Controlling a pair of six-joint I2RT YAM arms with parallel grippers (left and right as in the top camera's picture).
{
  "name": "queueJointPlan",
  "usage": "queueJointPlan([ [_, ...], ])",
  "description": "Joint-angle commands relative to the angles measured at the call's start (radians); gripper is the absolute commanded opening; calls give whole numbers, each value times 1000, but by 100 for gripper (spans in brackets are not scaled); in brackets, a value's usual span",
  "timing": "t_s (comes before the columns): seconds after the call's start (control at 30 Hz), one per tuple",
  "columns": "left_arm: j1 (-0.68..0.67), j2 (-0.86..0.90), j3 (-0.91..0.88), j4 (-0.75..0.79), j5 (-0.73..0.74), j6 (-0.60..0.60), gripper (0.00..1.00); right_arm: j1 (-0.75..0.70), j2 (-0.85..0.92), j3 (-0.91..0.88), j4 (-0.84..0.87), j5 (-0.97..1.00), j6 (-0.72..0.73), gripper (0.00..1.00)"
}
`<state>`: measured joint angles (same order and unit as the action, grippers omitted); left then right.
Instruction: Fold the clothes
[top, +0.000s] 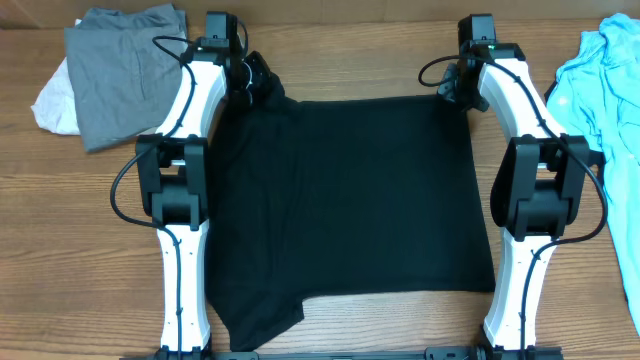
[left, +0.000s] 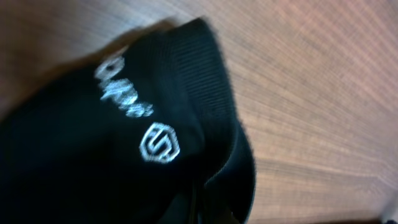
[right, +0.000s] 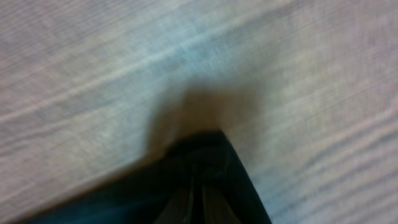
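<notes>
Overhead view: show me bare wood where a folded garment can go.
Widest: table left of the left arm, below the grey garment. Also the far strip beyond the black shirt, between both arms. Crowded: between the right arm and the light blue garment.

Large black shirt (top: 350, 200), spread flat, centre.

Overhead looked straight down on the counter (top: 330, 60); both wrist views sat close over the black shirt (top: 350, 190), which overhead also showed
</notes>
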<state>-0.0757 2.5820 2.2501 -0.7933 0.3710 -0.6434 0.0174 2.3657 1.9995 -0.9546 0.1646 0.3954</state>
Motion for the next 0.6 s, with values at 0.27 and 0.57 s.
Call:
queueJointPlan([
  [0.27,76,-162,-3,-173,-35,55,4,-41,-100,27,-101,18,103,4],
  [0.57,94,-175,-3,-293,-61,91,4,-44,-114,27,-148,18,113,4],
])
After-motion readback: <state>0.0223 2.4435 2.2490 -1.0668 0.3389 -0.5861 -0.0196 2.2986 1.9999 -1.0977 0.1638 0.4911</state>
